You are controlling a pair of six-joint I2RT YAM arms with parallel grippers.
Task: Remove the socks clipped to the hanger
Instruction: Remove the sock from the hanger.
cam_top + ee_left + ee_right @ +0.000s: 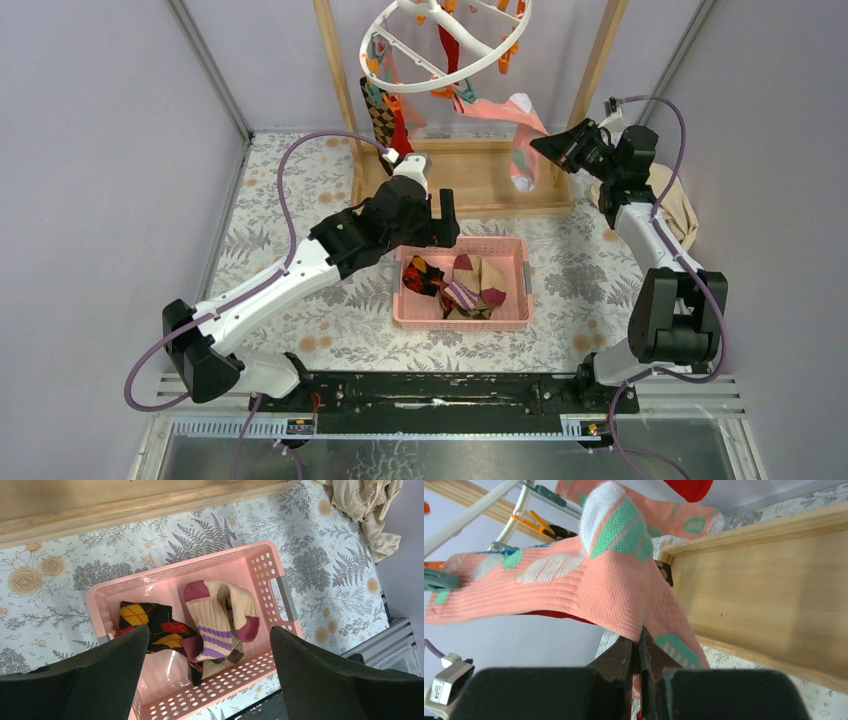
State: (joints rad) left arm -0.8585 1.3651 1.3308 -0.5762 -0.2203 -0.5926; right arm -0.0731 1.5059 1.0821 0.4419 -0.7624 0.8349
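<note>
The right tool (548, 146) pinches the pink sock (520, 150), stretching it toward 3 o'clock from the hanger (440, 84) at 12, likely to tug it off its clip (439, 579). The left tool (442, 215) hangs spread above the basket (460, 322), where freed socks collect.

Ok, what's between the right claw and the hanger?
A pink sock, stretched between them: its middle pinched in the right claw, one end clipped to the hanger. The top view shows it best.
</note>
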